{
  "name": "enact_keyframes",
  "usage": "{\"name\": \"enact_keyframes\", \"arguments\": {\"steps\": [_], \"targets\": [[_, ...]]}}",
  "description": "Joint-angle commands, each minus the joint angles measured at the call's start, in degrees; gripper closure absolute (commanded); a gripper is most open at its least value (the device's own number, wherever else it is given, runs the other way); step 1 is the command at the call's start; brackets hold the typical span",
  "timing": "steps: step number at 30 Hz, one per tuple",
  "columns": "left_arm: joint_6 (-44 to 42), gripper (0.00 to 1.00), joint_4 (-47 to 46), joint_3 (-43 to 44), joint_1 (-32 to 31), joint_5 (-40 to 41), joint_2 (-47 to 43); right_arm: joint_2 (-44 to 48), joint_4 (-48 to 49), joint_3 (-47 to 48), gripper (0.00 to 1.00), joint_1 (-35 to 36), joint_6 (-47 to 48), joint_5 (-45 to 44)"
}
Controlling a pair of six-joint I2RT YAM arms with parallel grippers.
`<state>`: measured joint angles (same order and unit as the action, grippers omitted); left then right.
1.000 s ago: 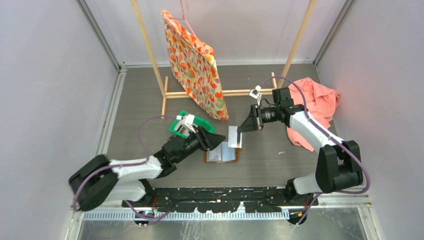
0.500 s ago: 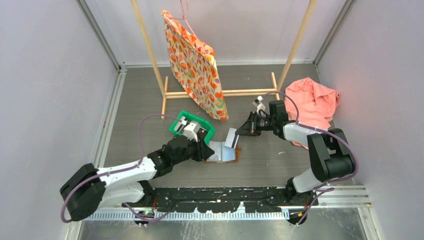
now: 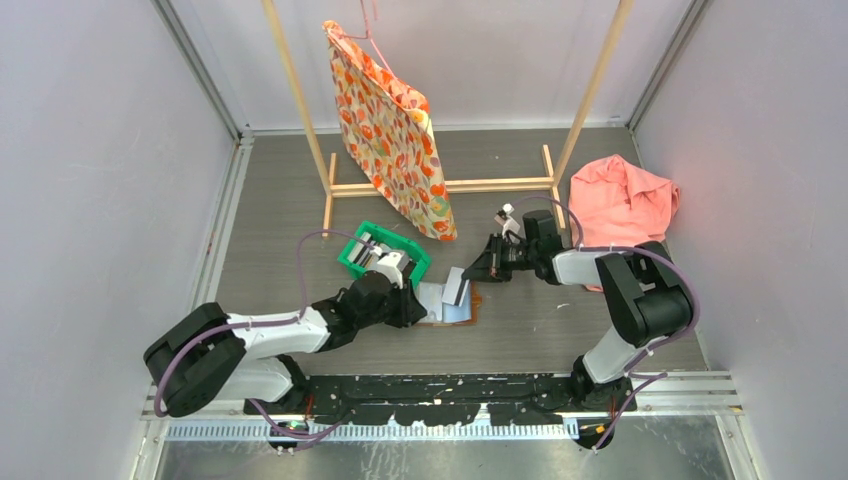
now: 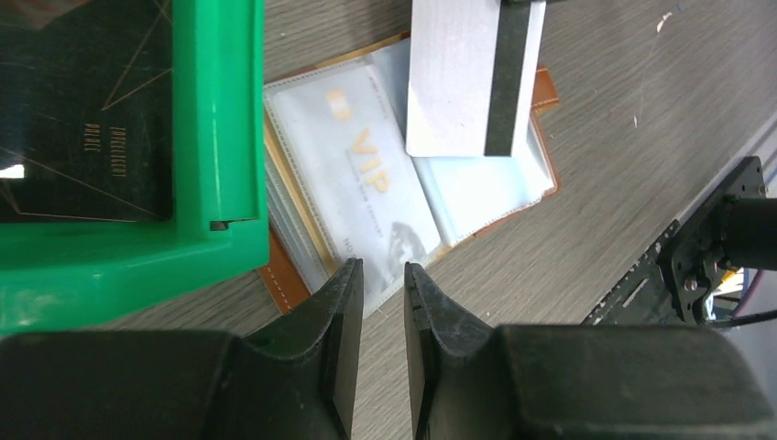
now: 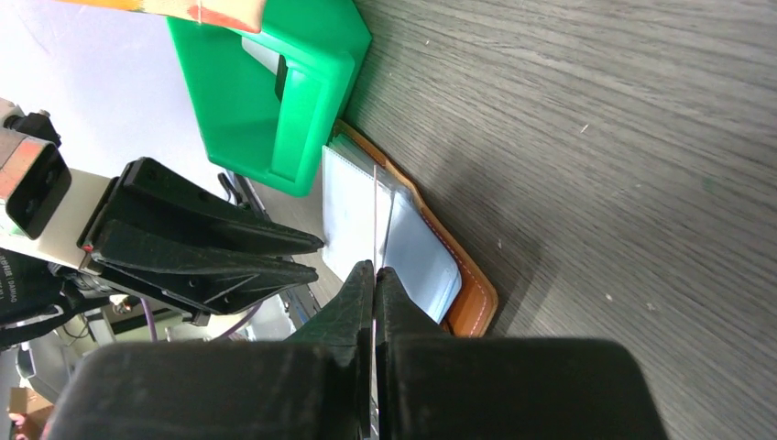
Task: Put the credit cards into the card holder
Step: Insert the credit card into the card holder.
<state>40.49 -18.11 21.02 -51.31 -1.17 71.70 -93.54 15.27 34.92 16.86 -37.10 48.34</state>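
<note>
The card holder (image 5: 475, 307) lay open on the worktop (image 3: 540, 320) a little in from the middle of its near edge, right against the green bin (image 4: 220, 110), where a black card (image 4: 82, 110) lay, and a pale VIP card (image 4: 366, 174) showed under one clear sleeve. The right gripper (image 5: 375, 270) was clamped tight on a silvery grey card (image 4: 454, 73) with a black stripe, holding it at a slant above the sleeves. The left gripper (image 4: 380, 275) had only a narrow gap between its jaws, its tips at the sleeve's near-left edge; whether it pinched the sleeve could not be told.
</note>
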Motion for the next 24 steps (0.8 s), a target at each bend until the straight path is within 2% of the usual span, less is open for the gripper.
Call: {"name": "enact_keyframes", "arguments": {"steps": [1,11,24], "targets": [[2.0,0.76,0.3,1.0,-0.2,4.8,0.2,-0.6,3.4,-0.3,0.99,0.6,-0.9,-0.8],[7.4,0.77,5.6,1.0,-0.2,7.0,0.6,-1.7,-1.5,-0.1,0.99,1.8,1.1,-3.9],[10.4,0.78,6.4,1.2,-0.2,5.1,3.5,-3.3,1.9,-0.3,0.99,5.8,-1.0,-3.8]]}}
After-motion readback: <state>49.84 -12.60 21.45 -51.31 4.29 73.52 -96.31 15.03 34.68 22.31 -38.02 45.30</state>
